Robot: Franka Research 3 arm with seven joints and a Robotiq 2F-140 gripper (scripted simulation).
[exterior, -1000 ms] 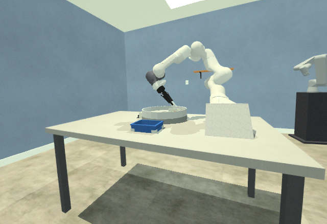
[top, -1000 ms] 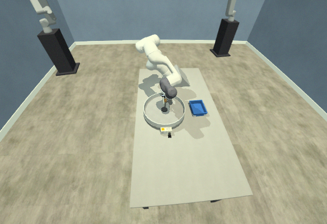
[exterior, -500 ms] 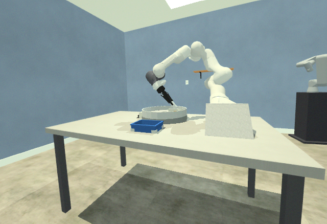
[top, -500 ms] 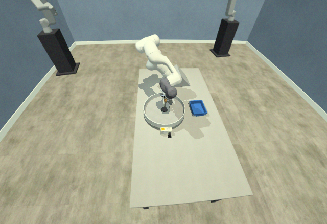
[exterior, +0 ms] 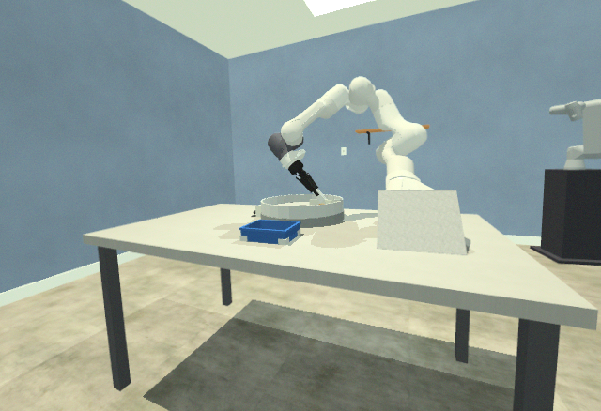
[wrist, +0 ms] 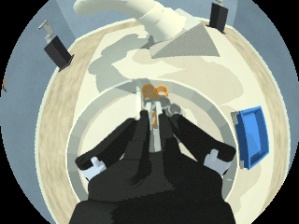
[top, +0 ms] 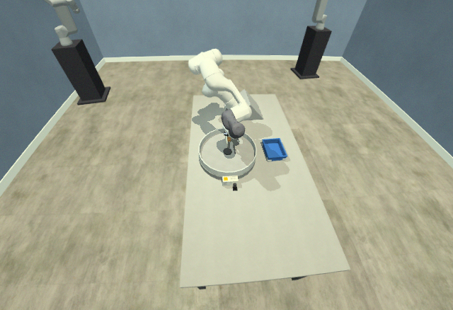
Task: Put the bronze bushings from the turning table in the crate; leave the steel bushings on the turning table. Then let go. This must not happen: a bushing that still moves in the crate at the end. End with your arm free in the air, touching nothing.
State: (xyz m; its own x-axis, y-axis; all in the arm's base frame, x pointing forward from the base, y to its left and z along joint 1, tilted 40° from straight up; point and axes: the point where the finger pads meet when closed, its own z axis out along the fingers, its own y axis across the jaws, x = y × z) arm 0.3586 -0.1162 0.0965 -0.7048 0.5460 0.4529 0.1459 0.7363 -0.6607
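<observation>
Wrist view: two bronze bushings [wrist: 148, 91] [wrist: 162, 91] stand side by side on the turning table [top: 202, 156] [exterior: 300, 211] [wrist: 75, 140], near its wall, with grey steel bushings [wrist: 175, 109] just beside them. More bronze shows between the fingers, partly hidden. The end effector [top: 225, 134] [exterior: 324, 198] [wrist: 153, 108] is pressed nearly together, pinching nothing. The top view gives only a speck of bronze under the arm, but reveals a black disc [top: 227, 151] mid-table; the exterior view hides most of the inside behind the wall, yet shows the end effector slanting down over it. The blue crate [top: 274, 149] [exterior: 269, 232] [wrist: 253, 137] sits apart on the counter [top: 255, 226] [exterior: 334, 256]. A pale panel [top: 230, 179] with a yellow square bears marks too small to read. No brand is legible.
</observation>
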